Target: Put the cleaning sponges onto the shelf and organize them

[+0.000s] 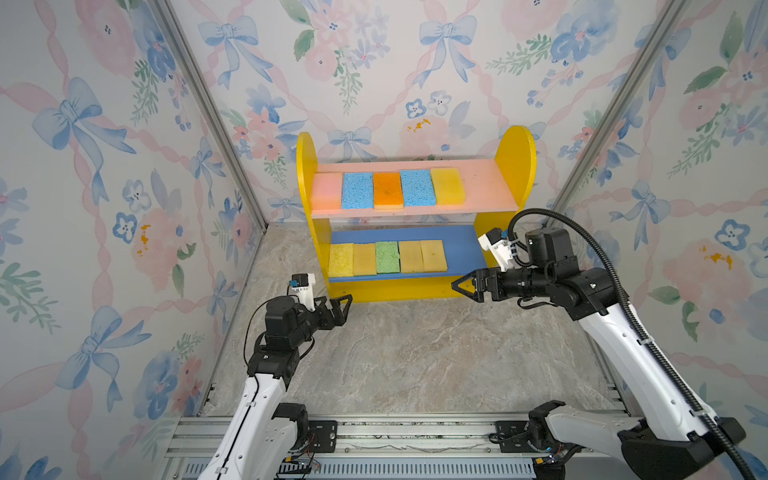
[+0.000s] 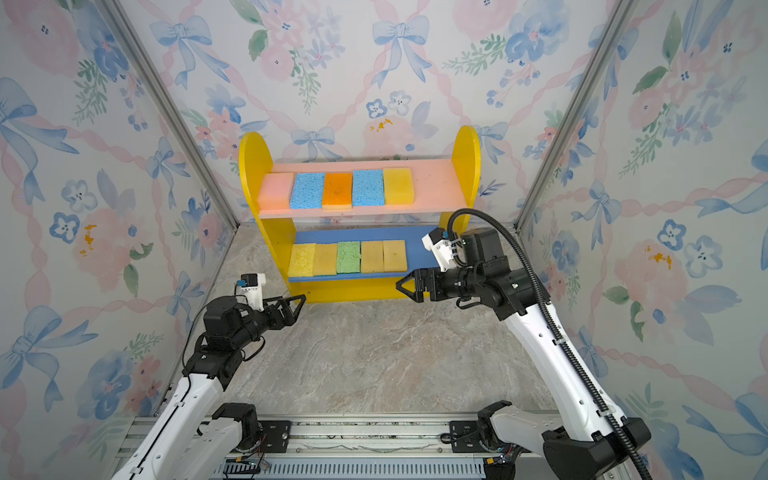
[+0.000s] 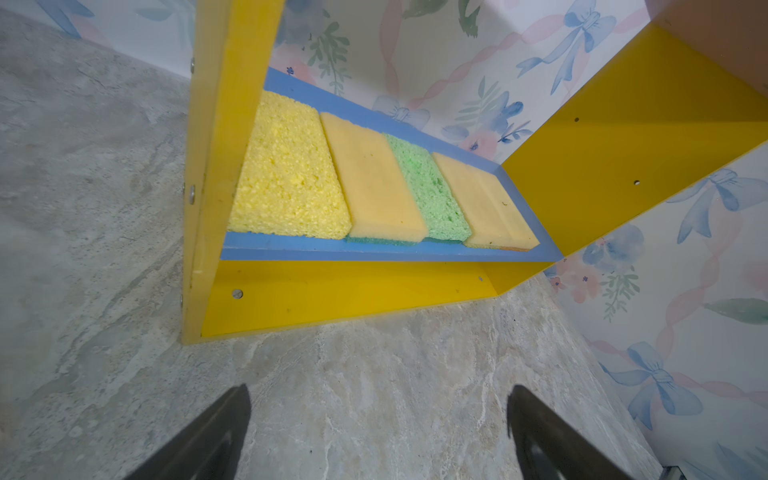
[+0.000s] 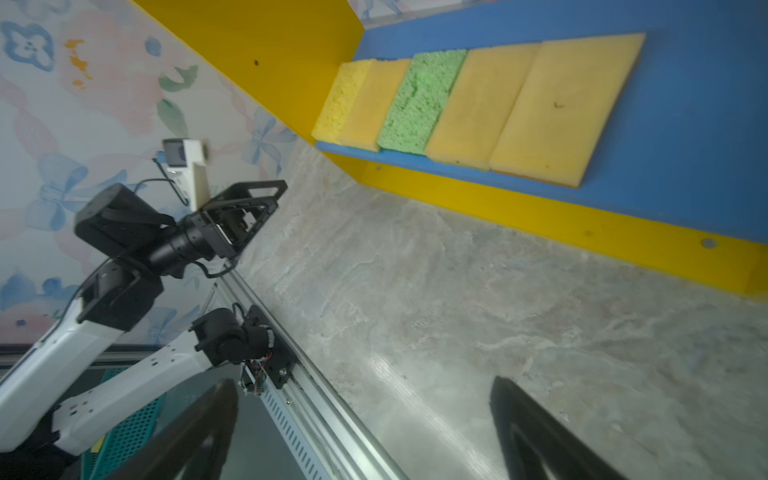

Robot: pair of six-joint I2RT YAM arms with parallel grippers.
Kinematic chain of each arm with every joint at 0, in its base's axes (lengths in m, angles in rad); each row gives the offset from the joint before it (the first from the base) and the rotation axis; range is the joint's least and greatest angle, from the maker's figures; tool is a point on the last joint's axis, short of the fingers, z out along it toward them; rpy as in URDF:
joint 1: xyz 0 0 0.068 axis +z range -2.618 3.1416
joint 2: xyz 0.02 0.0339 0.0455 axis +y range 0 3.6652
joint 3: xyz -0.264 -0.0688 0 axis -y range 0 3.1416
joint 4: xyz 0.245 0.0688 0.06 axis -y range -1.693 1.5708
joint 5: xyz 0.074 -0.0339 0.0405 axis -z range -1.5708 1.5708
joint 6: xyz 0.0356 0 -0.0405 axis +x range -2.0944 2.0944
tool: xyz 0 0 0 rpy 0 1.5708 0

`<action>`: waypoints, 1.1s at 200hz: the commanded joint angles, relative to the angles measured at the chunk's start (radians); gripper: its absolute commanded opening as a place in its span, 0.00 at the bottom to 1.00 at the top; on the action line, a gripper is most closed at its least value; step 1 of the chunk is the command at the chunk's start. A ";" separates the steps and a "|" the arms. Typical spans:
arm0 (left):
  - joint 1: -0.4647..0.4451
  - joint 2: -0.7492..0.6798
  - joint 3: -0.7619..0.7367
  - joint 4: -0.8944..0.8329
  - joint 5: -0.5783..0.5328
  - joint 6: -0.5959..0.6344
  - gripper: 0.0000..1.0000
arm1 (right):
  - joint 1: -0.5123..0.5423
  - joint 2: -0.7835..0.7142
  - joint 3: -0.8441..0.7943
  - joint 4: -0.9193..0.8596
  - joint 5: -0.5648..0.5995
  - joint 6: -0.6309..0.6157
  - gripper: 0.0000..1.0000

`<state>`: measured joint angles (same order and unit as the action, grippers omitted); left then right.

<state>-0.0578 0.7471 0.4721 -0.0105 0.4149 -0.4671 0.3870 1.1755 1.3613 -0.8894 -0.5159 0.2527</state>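
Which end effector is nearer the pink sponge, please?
Left. The left end effector is below and forward of the pink sponge; the right end effector is far rightward.

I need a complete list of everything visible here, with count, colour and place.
small wooden shelf: one, yellow sides, pink upper and blue lower board, back of table
smooth pink foam sponge: one, pink, upper board, leftmost
porous blue sponges: two, blue, upper board, flanking the orange one
porous orange sponge: one, orange, upper board, middle
smooth yellow foam sponge: one, yellow, upper board, rightmost
coarse yellow sponge: one, yellow, lower board, leftmost
smooth tan sponges: three, tan, lower board, one left of green, two right
porous green sponge: one, green, lower board, middle
marbled tabletop: one, grey, under shelf
floral wallpaper walls: three, pastel, around table
left gripper: one, black, open, at shelf's left foot
right gripper: one, black, open, at shelf's right foot
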 commanded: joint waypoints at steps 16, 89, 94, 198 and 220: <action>0.003 -0.065 -0.037 -0.016 -0.161 0.043 0.98 | -0.116 -0.093 -0.196 0.055 0.275 -0.065 0.97; -0.011 -0.140 -0.085 -0.015 -0.368 0.032 0.98 | -0.263 -0.176 -0.325 0.169 0.410 -0.016 0.97; -0.017 -0.140 -0.087 -0.015 -0.373 0.038 0.98 | -0.263 -0.181 -0.327 0.173 0.412 -0.013 0.97; -0.073 -0.253 -0.108 -0.015 -0.540 0.091 0.98 | -0.262 -0.473 -0.546 0.479 0.388 -0.049 0.97; -0.069 -0.253 -0.097 -0.030 -0.656 0.109 0.98 | -0.261 -0.541 -0.588 0.521 0.529 -0.060 0.97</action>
<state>-0.1253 0.4999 0.3717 -0.0181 -0.1143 -0.4141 0.1299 0.6914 0.8158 -0.4721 -0.1154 0.2241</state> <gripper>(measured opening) 0.979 0.969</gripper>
